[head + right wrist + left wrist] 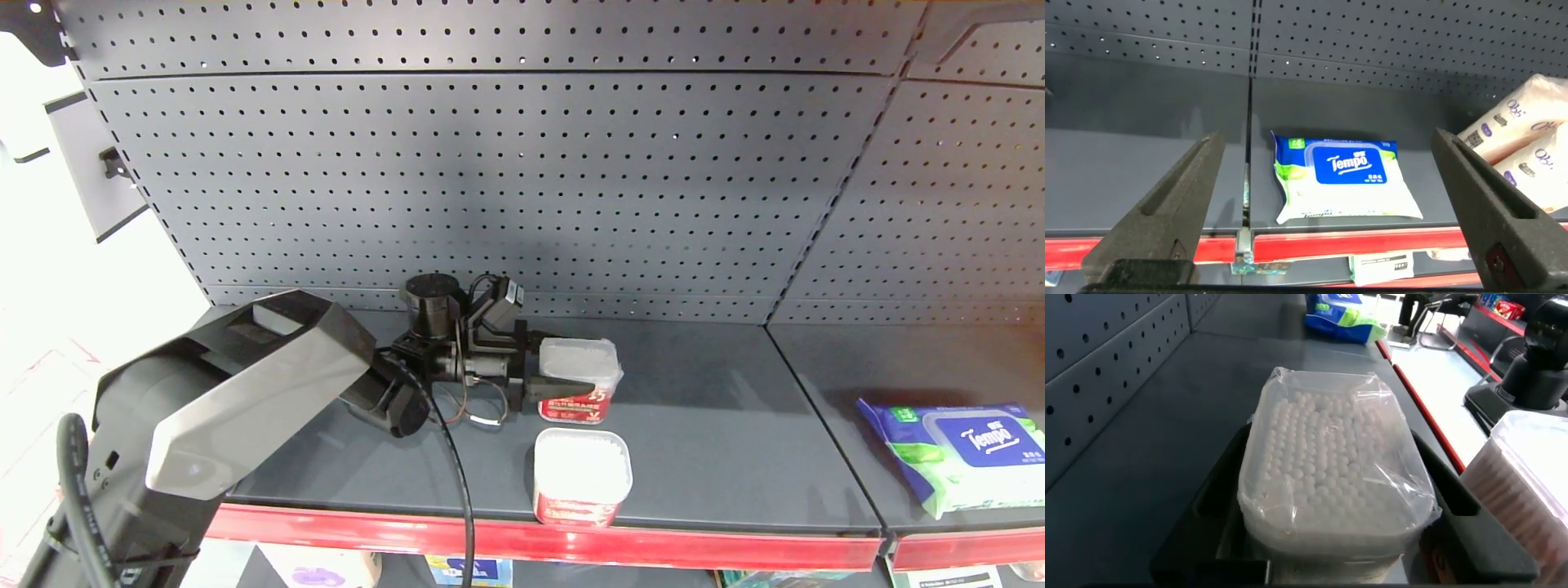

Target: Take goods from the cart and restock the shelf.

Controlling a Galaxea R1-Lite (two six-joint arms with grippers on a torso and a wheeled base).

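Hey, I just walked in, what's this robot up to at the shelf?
It is restocking. The left hand grips a clear tub of cotton swabs on the grey shelf, directly behind a matching tub that stands at the front edge. Whether the gripped tub is fully set down is hard to tell. The right hand is open and empty, facing a blue pack of wipes lying on the next shelf section.

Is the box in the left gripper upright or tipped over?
Upright: the box shows its clear lid on top, red label below, held by the left gripper.
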